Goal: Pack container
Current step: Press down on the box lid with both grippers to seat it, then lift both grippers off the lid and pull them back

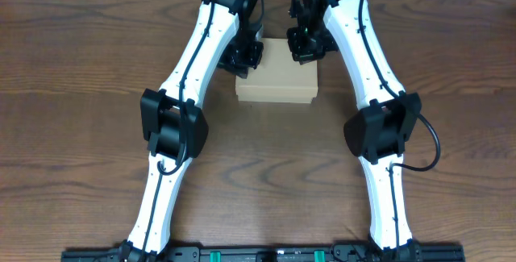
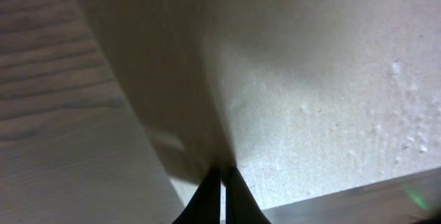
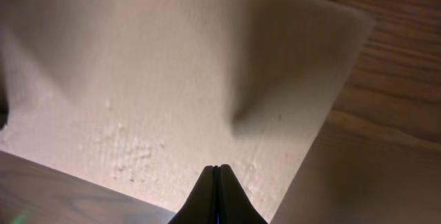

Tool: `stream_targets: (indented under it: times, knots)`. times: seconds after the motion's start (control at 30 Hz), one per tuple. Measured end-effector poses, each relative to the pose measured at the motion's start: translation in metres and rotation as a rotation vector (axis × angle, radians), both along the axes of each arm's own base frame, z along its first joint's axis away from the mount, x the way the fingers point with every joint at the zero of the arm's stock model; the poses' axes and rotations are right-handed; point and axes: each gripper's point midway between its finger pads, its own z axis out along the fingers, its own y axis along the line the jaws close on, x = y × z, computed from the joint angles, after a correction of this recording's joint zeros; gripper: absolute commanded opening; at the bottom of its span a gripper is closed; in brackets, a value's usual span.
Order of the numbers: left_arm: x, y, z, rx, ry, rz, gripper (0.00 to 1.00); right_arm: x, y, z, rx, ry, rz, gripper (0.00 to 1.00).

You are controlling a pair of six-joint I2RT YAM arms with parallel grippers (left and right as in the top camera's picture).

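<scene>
The container [image 1: 278, 75] is a small plain brown cardboard box with its lid down, resting on the wooden table toward the far middle. My left gripper [image 1: 246, 62] is over its near left corner, fingers shut with nothing between them. In the left wrist view the shut gripper [image 2: 222, 172] sits just above the lid of the container [image 2: 310, 100], near its left edge. My right gripper [image 1: 308, 46] is over the right part, toward the near right corner, also shut and empty. The right wrist view has the gripper [image 3: 216, 170] close over the lid of the container [image 3: 158, 79].
The brown wooden table [image 1: 81, 93] stretches out on all sides of the box. Both white arms reach in from the near edge, their black elbows [image 1: 171, 123] level with the table's middle. A black rail [image 1: 258, 254] runs along the near edge.
</scene>
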Motion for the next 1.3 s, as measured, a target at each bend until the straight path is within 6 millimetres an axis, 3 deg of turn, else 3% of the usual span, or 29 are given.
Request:
stream_targets:
  times: [0.2, 0.5, 0.67, 0.8, 0.9, 1.07, 1.17, 1.2, 1.3]
  knots:
    - [-0.001, 0.000, -0.002, -0.006, -0.001, 0.000, 0.06, -0.001, 0.000, -0.029, -0.013, 0.038, 0.003, 0.02]
    - [-0.002, 0.000, -0.002, -0.007, 0.002, 0.002, 0.06, 0.003, 0.001, -0.029, -0.003, 0.008, 0.011, 0.01]
    - [-0.007, 0.013, 0.001, 0.055, 0.015, 0.009, 0.06, 0.017, 0.002, -0.017, 0.015, -0.056, 0.012, 0.01]
    - [-0.002, 0.034, 0.007, 0.119, -0.014, 0.036, 0.06, 0.039, -0.011, 0.019, 0.024, -0.180, -0.018, 0.01]
    - [0.010, 0.060, 0.035, 0.135, -0.098, 0.101, 0.06, 0.053, -0.036, 0.070, 0.025, -0.319, -0.070, 0.01]
    - [0.017, 0.113, 0.136, 0.120, -0.361, 0.225, 0.06, 0.051, -0.089, 0.177, 0.041, -0.579, -0.176, 0.01]
    - [0.000, 0.146, 0.210, 0.105, -0.548, 0.302, 0.08, 0.038, -0.109, 0.227, 0.047, -0.701, -0.216, 0.01]
    - [-0.008, 0.155, 0.231, 0.102, -0.604, 0.321, 0.14, 0.033, -0.113, 0.243, 0.052, -0.739, -0.223, 0.02]
    - [-0.033, 0.174, 0.277, 0.099, -0.727, 0.363, 0.24, 0.021, -0.120, 0.275, 0.065, -0.823, -0.237, 0.02]
